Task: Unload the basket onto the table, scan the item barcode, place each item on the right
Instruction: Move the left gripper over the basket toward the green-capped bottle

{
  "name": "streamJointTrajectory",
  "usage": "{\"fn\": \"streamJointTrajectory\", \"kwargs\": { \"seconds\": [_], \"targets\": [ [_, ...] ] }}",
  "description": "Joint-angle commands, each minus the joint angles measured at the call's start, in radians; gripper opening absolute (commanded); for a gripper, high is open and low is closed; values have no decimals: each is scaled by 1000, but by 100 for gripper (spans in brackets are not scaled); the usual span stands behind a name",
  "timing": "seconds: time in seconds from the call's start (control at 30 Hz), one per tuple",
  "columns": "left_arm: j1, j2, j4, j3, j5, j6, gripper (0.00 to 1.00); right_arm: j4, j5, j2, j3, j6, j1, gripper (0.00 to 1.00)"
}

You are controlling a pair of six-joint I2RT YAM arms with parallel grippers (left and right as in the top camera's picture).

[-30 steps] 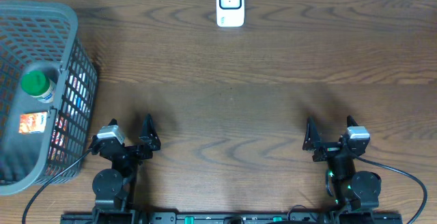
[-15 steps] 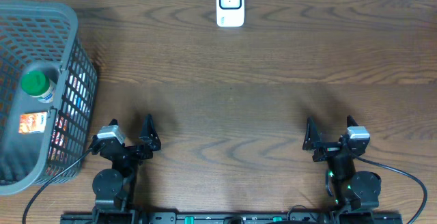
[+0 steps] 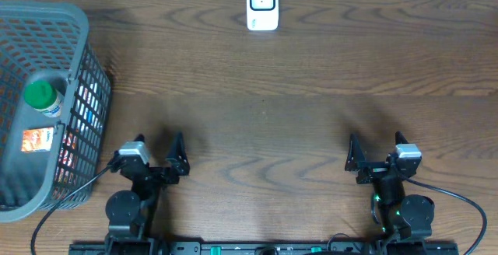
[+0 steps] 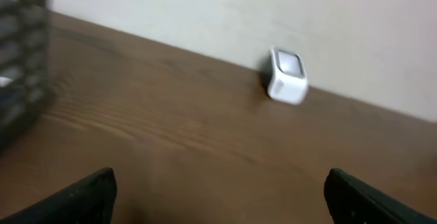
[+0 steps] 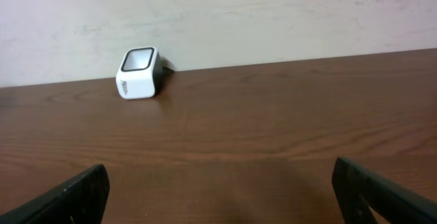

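The white barcode scanner stands at the table's far edge, seen from the left wrist and the right wrist. Items lie in the grey basket at the left: a green-capped bottle and an orange packet. My left gripper hangs open and empty near the front edge, just right of the basket, its fingertips wide apart in its wrist view. My right gripper is open and empty at the front right.
The basket's dark mesh wall shows blurred at the left of the left wrist view. A pale wall rises right behind the scanner. Bare brown wood lies between the grippers and the scanner.
The left gripper has shifted slightly to the right, and its wrist view is blurred by motion. The right arm has not moved.
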Motion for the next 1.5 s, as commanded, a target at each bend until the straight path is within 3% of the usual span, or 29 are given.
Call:
{"fn": "streamJointTrajectory", "kwargs": {
  "seconds": [0.0, 0.17, 0.33, 0.6, 0.7, 0.9, 1.07, 1.27, 1.47],
  "targets": [
    [-3, 61, -37, 76, 108, 82, 96, -1, 13, -5, -5, -14, 10, 99],
    [-3, 219, -140, 276, 108, 172, 96, -2, 13, -5, -5, -14, 10, 99],
    [-3, 393, -298, 529, 109, 185, 96, -2, 13, -5, -5, -14, 10, 100],
    [-3, 671, -682, 1148, 84, 193, 96, -2, 13, -5, -5, -14, 10, 99],
    [-3, 735, -783, 1299, 82, 193, 96, -1, 13, -5, -5, -14, 10, 99],
    [-2, 738, -843, 1329, 78, 215, 96, -2, 13, -5, -5, -14, 10, 99],
    [-2, 755, -844, 1369, -130, 157, 96, -2, 13, -5, -5, -14, 10, 99],
    [20, 840, -863, 1497, -283, 154, 96, -2, 13, -5, -5, -14, 10, 99],
    [171, 993, -933, 1665, -407, 74, 96, -2, 13, -5, -5, -14, 10, 99]
  ]
}}
